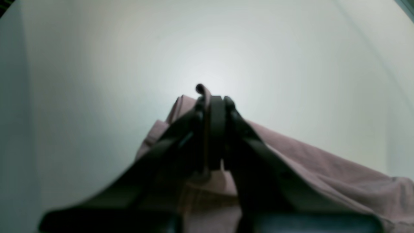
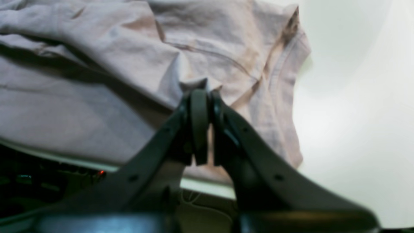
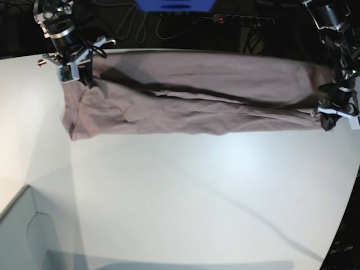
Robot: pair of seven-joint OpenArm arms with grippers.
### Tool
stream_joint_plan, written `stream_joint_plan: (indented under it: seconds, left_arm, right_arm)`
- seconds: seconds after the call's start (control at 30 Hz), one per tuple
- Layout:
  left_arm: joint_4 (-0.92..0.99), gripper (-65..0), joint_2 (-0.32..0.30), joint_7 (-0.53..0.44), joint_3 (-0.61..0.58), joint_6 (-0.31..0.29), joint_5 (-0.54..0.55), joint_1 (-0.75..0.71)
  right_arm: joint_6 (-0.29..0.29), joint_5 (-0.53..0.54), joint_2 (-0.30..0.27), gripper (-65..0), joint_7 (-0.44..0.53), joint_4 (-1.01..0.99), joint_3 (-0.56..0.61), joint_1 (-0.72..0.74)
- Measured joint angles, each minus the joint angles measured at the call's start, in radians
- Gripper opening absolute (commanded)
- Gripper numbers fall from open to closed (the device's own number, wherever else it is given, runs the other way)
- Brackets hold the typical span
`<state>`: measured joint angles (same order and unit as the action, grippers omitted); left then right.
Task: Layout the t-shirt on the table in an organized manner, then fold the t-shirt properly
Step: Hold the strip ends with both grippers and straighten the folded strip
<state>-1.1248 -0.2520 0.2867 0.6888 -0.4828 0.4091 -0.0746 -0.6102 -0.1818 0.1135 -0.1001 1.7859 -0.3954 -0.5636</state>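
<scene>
Looks like a robotics lab: bare white table (image 3: 185, 197), cables and power strip (image 3: 239, 20) behind.

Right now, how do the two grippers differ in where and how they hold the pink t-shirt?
The left gripper pinches the dusty pink cotton t-shirt at its end on the base view's right, lower in that view. The right gripper pinches the opposite end, by the far edge of the white table, where a sleeve spreads. Both are shut on fabric, stretching it between them.

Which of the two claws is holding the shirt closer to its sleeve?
The right gripper: a t-shirt sleeve lies just beside it; the left gripper shows none.
</scene>
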Motion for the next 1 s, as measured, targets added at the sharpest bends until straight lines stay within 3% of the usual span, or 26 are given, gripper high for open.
stream_joint_plan:
  seconds: [0.13,0.37,0.6,1.0]
  left_arm:
    - [-0.062,-65.0,-0.002,0.0,0.002,-0.056,0.004,-0.01]
    - [-0.113,-65.0,-0.021,0.002,-0.001,-0.064,-0.002,-0.002]
    - [-0.059,-65.0,-0.068,-0.001,-0.006,-0.068,-0.006,0.15]
    - [0.146,-65.0,-0.064,-0.003,-0.004,-0.061,-0.005,0.178]
  right_arm:
    - [-0.051,-0.003,0.038,-65.0,-0.002,0.0,-0.002,-0.005]
    - [-0.064,-0.001,0.036,-65.0,-0.003,-0.001,-0.002,-0.003]
    - [-0.064,-0.001,0.037,-65.0,-0.003,-0.001,-0.001,0.0]
    - [-0.065,-0.003,0.036,-65.0,0.005,-0.072,-0.001,0.003]
